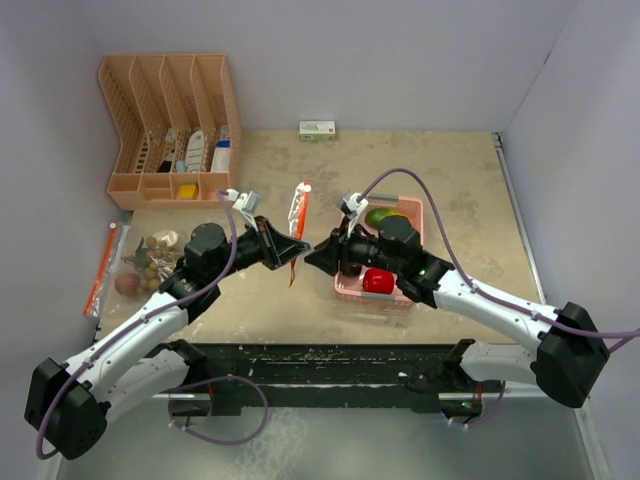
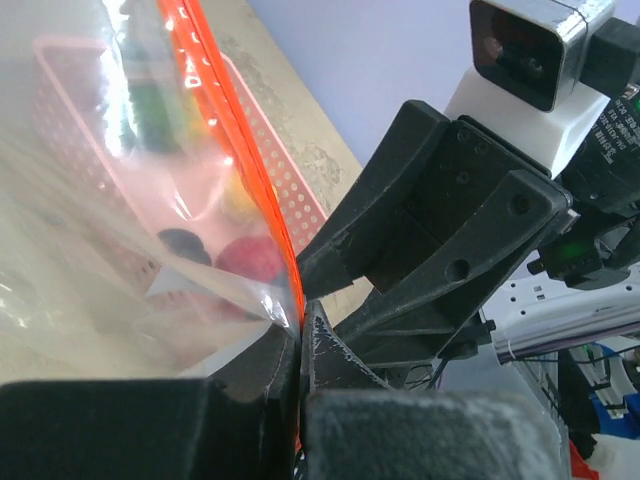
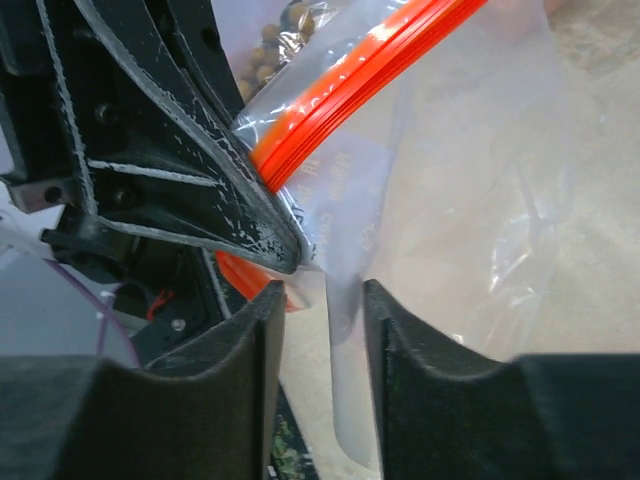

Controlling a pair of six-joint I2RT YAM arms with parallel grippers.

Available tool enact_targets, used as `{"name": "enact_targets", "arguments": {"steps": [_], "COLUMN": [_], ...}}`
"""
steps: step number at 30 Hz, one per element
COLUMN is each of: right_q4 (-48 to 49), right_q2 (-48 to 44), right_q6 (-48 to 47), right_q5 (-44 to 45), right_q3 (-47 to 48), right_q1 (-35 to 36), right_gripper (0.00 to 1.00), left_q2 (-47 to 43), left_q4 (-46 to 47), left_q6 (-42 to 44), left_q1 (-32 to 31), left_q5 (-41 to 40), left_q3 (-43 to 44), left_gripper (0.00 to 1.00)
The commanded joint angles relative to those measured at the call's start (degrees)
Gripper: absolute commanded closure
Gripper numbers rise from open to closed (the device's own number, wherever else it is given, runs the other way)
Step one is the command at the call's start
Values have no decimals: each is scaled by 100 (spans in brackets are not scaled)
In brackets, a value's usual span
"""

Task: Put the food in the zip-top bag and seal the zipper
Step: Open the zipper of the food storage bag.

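Note:
A clear zip-top bag [image 1: 298, 215] with an orange zipper hangs upright between the two arms. My left gripper [image 1: 288, 249] is shut on its zipper edge; the left wrist view shows the jaws [image 2: 300, 325] pinching the orange strip [image 2: 232, 150]. My right gripper [image 1: 316, 257] faces it, open, with the bag's clear edge [image 3: 345, 300] between its fingers [image 3: 235, 340]. A red apple [image 1: 378, 281], a green-orange mango [image 1: 380, 216] and a yellow lemon lie in the pink basket [image 1: 412, 222]. Brown and dark balls and a tan cluster [image 1: 150, 258] lie at the left, seemingly in a second clear bag.
The second bag's orange zipper strip [image 1: 104, 265] lies near the left wall. A pink desk organizer [image 1: 170, 130] stands at the back left, and a small white box [image 1: 317, 129] sits by the back wall. The basket is right behind my right gripper.

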Motion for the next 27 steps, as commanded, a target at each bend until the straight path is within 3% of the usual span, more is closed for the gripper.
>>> {"name": "enact_targets", "arguments": {"steps": [1,4,5,6,9,12,16,21,25,26,27], "right_q4": [335,39,-60,-158,-349,-572,-671,-603,-675,-721,-766], "right_q2": [65,167,128,56,-267,-558,-661,-595,-581,-599,-619], "right_q6": [-8,16,24,29,38,-46,-107,-144,-193,-205,-229], "right_q5": [-383,-414,-289,-107,464,666,487,49,-37,-21,-6], "right_q3": [183,239,227,207,99,77,126,170,206,215,223], "right_q1": [-14,-15,-18,-13,-25,-71,-104,-103,-106,-105,-106], "right_gripper": [72,90,94,97,100,100,100,100,100,100,100], "left_q2": [31,26,10,-19,-140,-302,-410,-309,-178,-155,-156], "left_q4": [431,442,357,195,-524,-1218,-1451,-1182,-952,-973,-1023], "left_q6": [-154,-169,-130,-51,414,878,1246,1232,1236,1249,1259], "left_q1": [-4,-8,-7,-7,-2,-7,-3,-2,-7,-8,-8], "left_q5": [82,61,45,1,-202,-397,-456,-294,-67,-30,-29], "left_q3": [37,66,114,182,480,689,687,569,585,625,676], "left_gripper": [100,100,97,88,70,62,68,98,100,97,86]}}
